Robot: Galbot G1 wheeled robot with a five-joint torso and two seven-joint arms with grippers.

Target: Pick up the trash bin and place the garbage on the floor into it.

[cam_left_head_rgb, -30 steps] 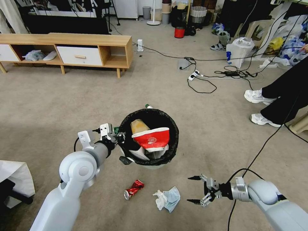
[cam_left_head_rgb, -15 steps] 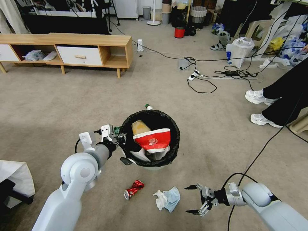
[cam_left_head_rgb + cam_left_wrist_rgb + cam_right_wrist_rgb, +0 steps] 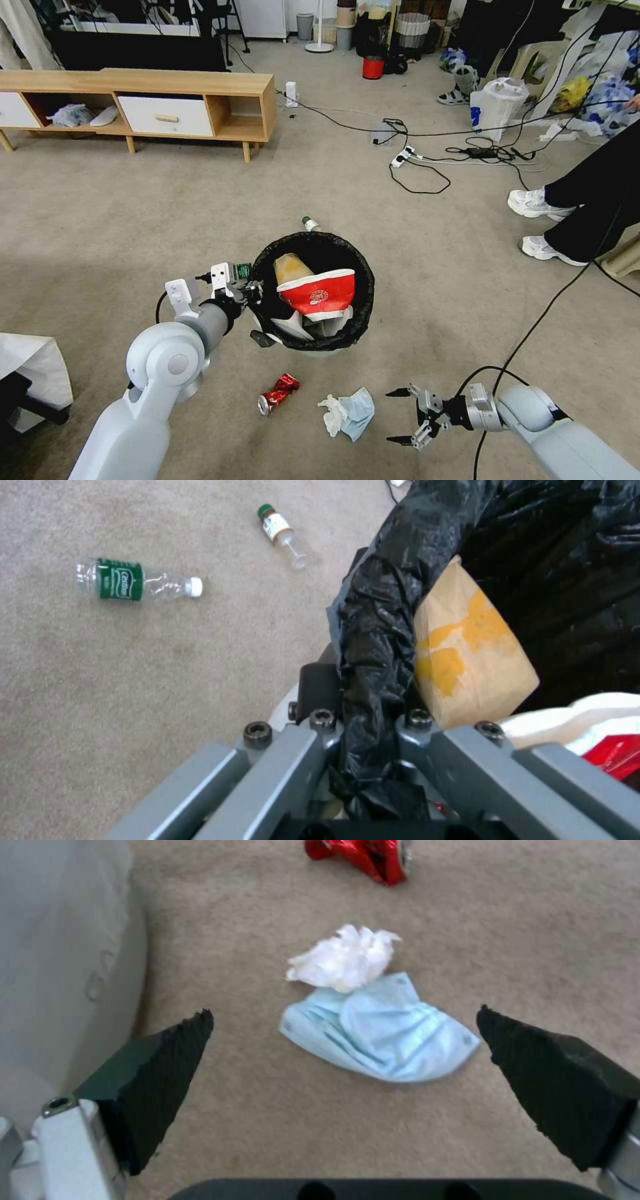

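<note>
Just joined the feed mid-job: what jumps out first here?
The black-lined bin is held up off the carpet, already holding a red-white carton and brown cardboard, with the left hand clamped on its rim. In front of it lie a crushed red can and a tissue with a blue mask; the open right hand points at the mask from beside it.

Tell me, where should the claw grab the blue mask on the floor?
Probably the mask's bunched, pleated middle, coming in at a slant from the right. It lies flat on the carpet, with the tissue touching one edge. The open right claw is still beside it.
</note>
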